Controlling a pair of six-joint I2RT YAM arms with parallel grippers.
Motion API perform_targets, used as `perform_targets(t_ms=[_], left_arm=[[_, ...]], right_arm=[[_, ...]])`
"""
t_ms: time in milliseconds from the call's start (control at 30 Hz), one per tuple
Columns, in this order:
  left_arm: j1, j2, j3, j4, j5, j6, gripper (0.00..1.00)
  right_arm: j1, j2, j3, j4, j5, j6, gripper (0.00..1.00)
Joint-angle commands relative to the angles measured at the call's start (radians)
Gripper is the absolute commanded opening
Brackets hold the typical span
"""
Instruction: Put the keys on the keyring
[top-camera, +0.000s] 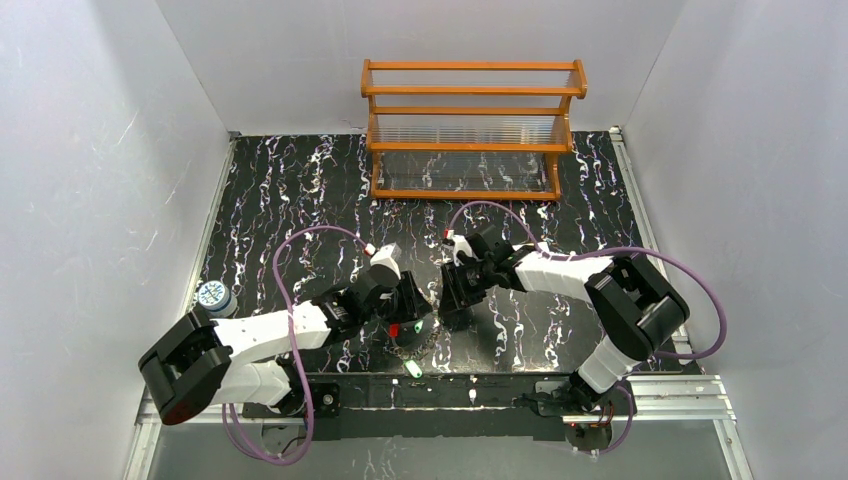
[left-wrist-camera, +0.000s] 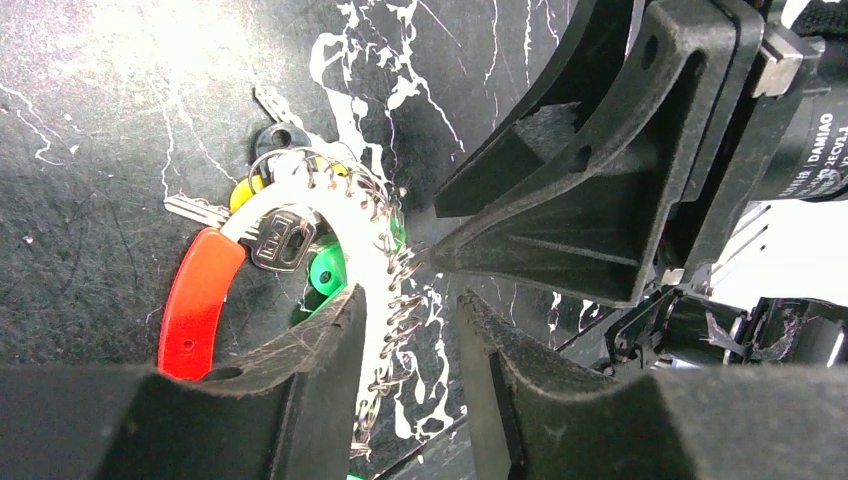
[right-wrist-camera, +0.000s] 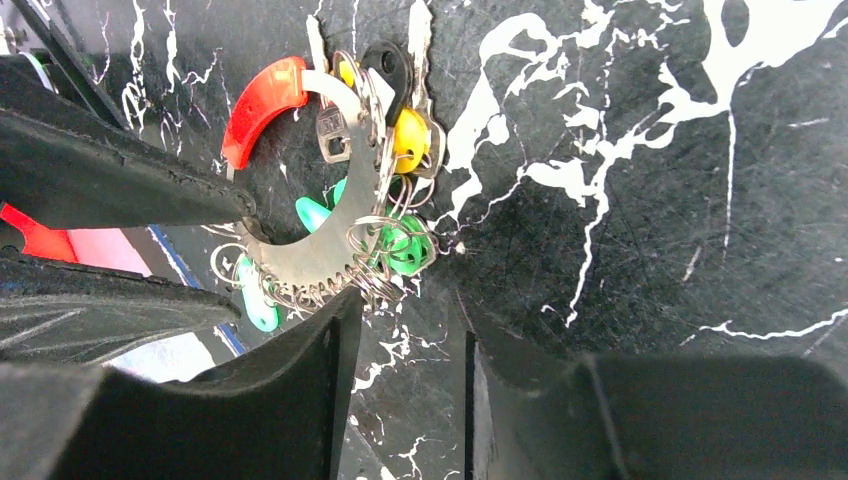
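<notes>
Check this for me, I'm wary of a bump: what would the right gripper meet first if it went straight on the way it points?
Probably the small metal wire rings on the red-and-white band keyring, with a green-headed key among them, just beyond the right gripper; depth is unclear.

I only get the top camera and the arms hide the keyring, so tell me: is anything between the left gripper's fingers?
Observer: Yes. In the left wrist view the keyring's metal chain runs through the gap of the left gripper, whose fingers stand apart.
Operator: And the right gripper?
Observer: Its wrist view shows the right gripper open, with only bare table between its fingers.
Operator: Any yellow key near the ring?
Observer: Yes, a yellow-headed key lies against the band, beside a black-headed key.
</notes>
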Motion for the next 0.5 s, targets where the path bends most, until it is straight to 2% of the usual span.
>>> perform_targets(t_ms=[0,200,467], left_arm=[[-0.006,-0.025,-0.012,-0.008,-0.025,0.006,0.37],[-0.006,-0.025,-0.012,-0.010,-0.024,0.009,0.37],[-0.005,-0.028,-0.011,-0.017,-0.024,0.012,0.38]], right_arm=[[-0.003,0.012,-0.022,0.059,-0.065,-0.019,0.46],[-0.003,0.048,-0.035,0.122,-0.147,-0.033,0.45],[-0.003,0.043,-0.034,0.147,-0.185,-0.048,0.34]])
